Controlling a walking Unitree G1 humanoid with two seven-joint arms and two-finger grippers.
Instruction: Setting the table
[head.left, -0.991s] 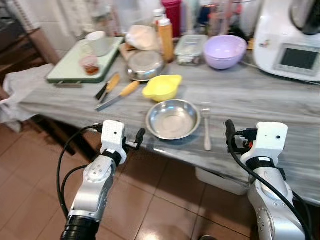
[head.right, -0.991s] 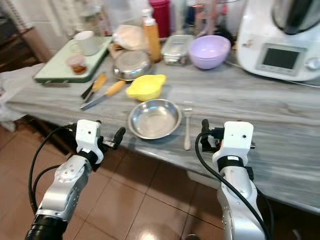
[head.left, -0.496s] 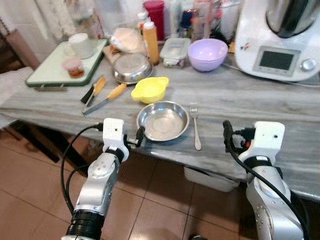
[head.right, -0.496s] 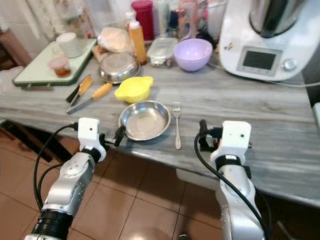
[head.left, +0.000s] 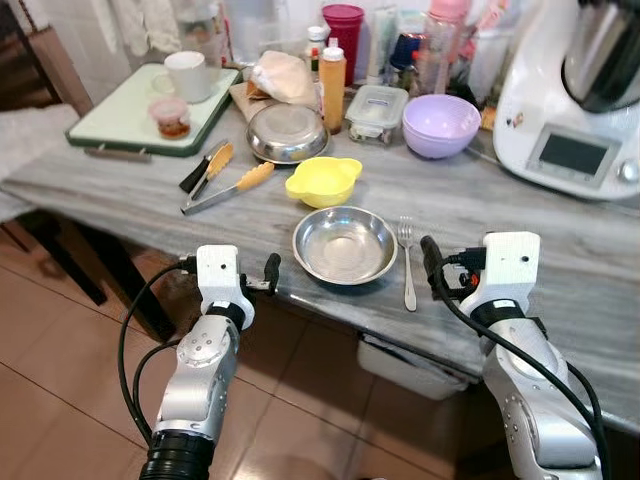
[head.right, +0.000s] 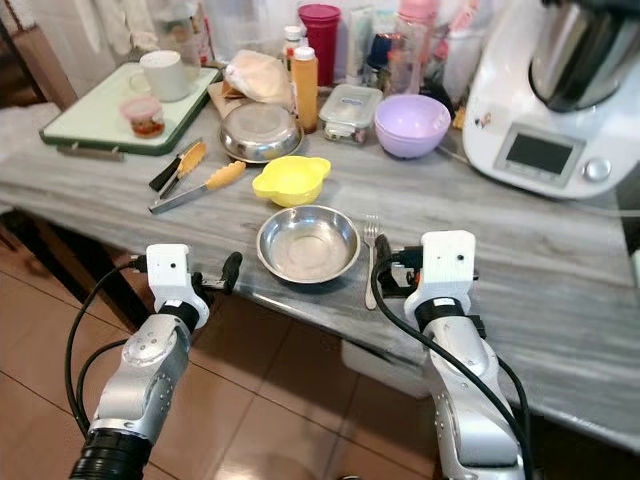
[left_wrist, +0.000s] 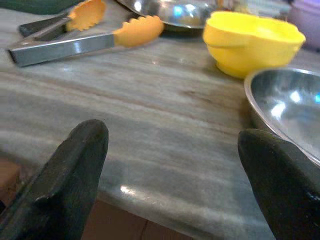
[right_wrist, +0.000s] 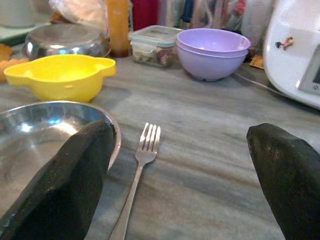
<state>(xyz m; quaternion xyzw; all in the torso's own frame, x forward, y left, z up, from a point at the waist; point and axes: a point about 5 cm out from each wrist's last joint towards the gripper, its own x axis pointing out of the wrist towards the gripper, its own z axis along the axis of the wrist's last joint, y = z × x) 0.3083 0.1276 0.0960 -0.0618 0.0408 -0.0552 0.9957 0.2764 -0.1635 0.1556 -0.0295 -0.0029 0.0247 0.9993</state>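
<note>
Steel bowl (head.left: 345, 244) sits center frame, fork (head.left: 407, 262) just right of it. Both claws released — left gripper (head.left: 268, 272), right gripper (head.left: 432, 262) — hovering at the table edge; a careless reach could knock the fork off.

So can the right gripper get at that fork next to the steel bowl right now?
Probably yes: the right gripper is open, the fork lies just ahead, apart from the steel bowl.

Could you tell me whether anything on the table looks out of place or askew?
Nothing looks spilled or damaged. The fork lies straight beside the steel plate. Only the tongs lie askew near the tray. Both grippers hover open at the table edge.
</note>
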